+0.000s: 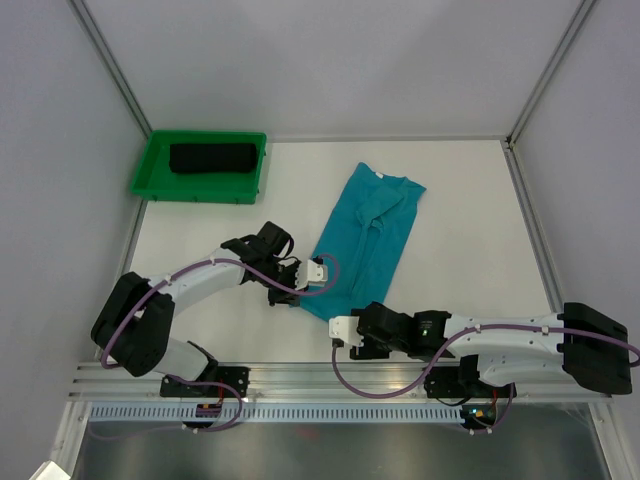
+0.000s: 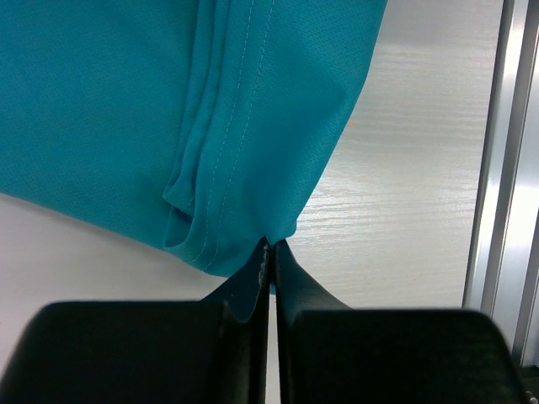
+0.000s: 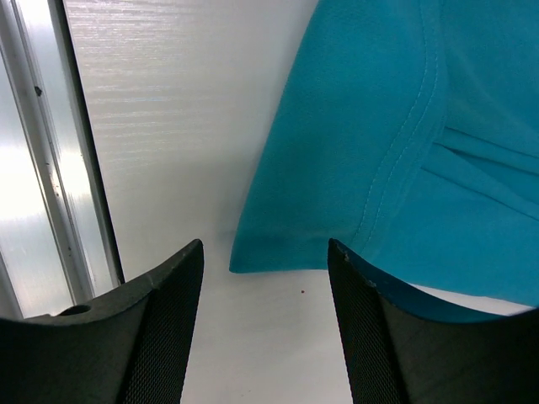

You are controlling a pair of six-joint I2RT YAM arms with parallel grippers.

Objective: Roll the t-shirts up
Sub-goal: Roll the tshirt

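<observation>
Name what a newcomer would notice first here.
A teal t-shirt, folded into a long strip, lies mid-table. The left gripper pinches one corner of its near hem with jaws shut, while the right gripper hovers at the other near corner, jaws open. At the far left, a rolled black t-shirt sits in a green tray.

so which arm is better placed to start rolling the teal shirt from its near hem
Left. The left hand is shut on the teal t-shirt at its near hem; the right hand is open, gripping nothing.
</observation>
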